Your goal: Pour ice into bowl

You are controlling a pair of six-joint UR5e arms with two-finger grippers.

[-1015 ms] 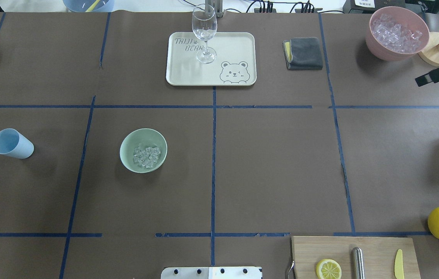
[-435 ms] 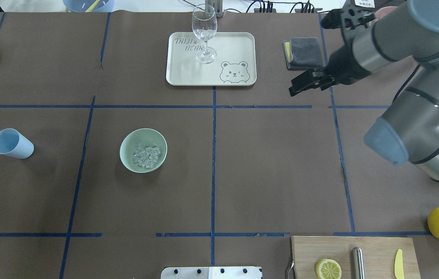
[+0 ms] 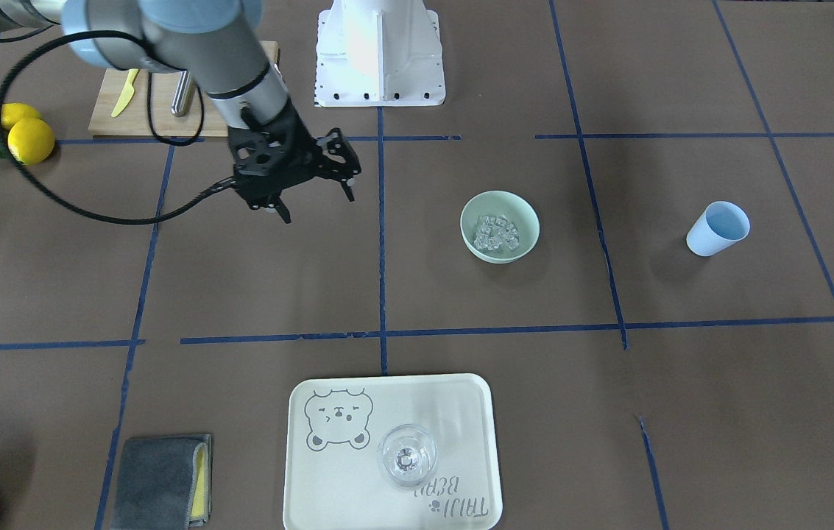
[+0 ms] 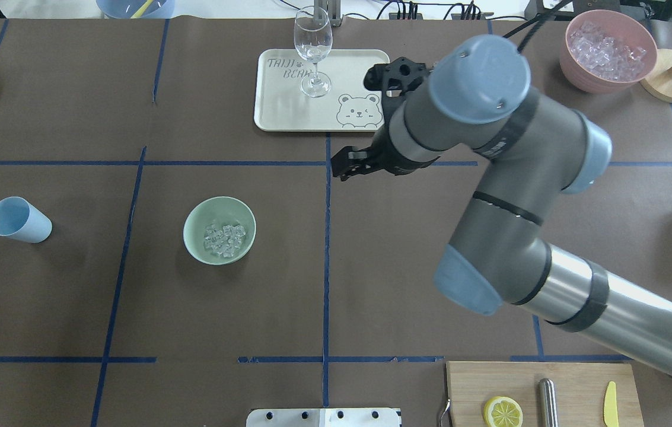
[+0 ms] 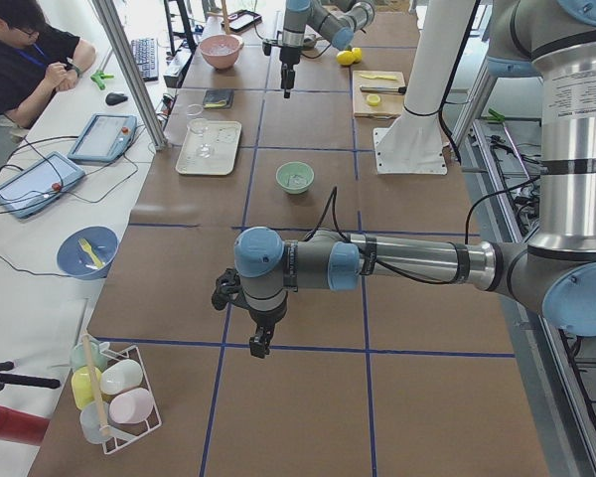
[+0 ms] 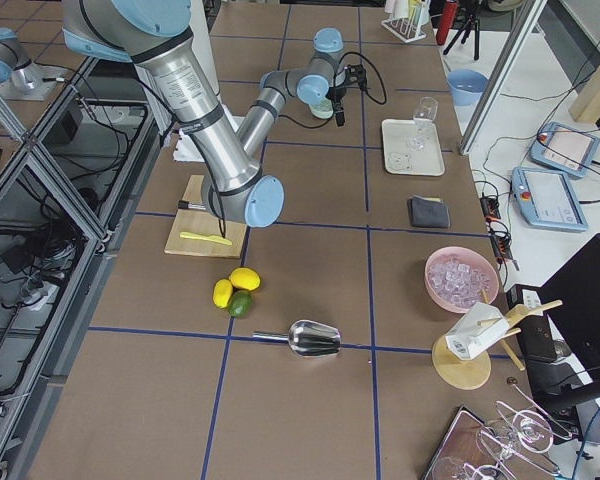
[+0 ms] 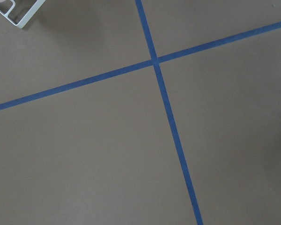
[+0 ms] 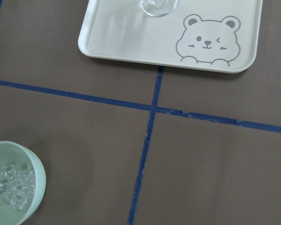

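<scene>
Two tools are in the pictures. The right tool hangs over the brown surface, close to a crossing of blue tape lines. Its jaws stand wide apart with nothing between them. The left tool shows only in the side view from the robot's left, pointing down over bare paper. It is parted, though its wrist camera sees only tape and paper.

To the robot's left of the right tool, and somewhat nearer the robot's base, sits the mint-green bowl. It is upright, with the ice lying in its bottom as a small cluster of clear cubes. Farther out the same way, well beyond the bowl, is the light blue cup. Just past the right tool, on the side away from the base, lies the cream bear tray carrying a wine glass. Well off to the tool's right, at the far edge, the pink container holds more clear cubes.
</scene>
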